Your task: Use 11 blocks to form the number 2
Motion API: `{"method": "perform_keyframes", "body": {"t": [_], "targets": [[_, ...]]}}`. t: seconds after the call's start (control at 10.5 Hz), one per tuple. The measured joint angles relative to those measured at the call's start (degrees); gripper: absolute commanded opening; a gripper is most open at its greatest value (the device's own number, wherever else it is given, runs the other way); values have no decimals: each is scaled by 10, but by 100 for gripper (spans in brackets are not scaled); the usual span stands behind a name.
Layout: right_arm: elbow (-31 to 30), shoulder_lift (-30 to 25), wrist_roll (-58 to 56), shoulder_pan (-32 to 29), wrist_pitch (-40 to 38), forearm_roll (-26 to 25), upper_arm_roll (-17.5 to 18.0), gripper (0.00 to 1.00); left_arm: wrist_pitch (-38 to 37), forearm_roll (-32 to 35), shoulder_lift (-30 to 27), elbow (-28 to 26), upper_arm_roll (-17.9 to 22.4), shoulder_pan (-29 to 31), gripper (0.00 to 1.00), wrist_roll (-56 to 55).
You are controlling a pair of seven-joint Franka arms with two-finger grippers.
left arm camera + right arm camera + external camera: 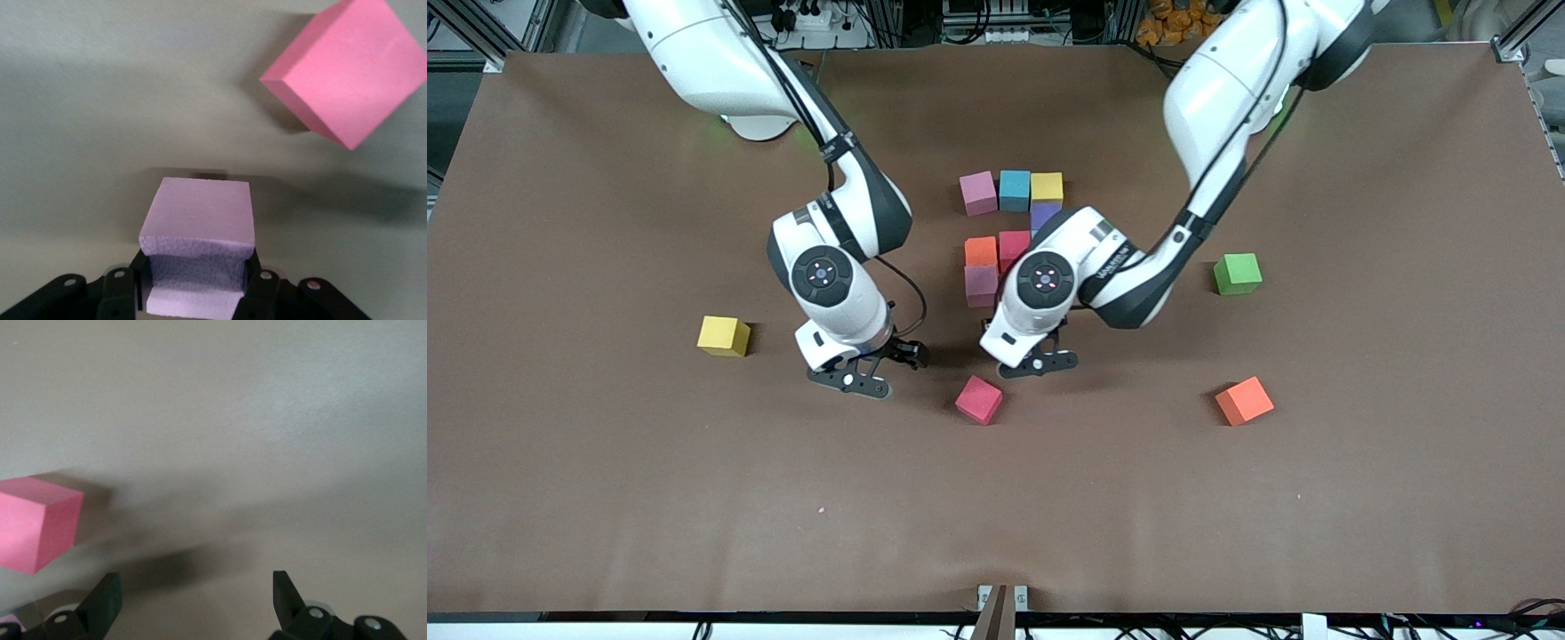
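A pale pink block (197,230) is being gripped by the left hand (1039,362), at centre frame over bare worktop (605,498). The partial number 2 (1009,233) is sitting just above it in frame, so the block's slot probably lies upward. The right hand (863,378) is being held wide open, empty, waiting. A loose red block (979,400) is lying lower centre.

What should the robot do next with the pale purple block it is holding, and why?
Probably carry it to the unfinished number 2. The left gripper is shut on a pale purple block, up over bare table beside the loose red block. The right gripper is open and holds nothing. The yellow block and orange block lie loose.
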Motion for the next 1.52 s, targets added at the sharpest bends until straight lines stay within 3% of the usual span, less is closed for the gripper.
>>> {"method": "perform_keyframes", "body": {"t": [0.29,0.76,1.05,1.52], "targets": [[3,0,-2,-9,-2,1,0,100,-2,-11,16,20,7,-24,49,-41],[13,3,0,-14,-2,55,-1,100,-3,-11,35,37,11,-40,49,-42],[38,19,0,-49,-11,57,-2,100,-16,-11,36,42,12,-44,50,-40],[43,23,0,-51,-19,57,3,100,-20,-11,36,43,12,-50,50,-4]]}}
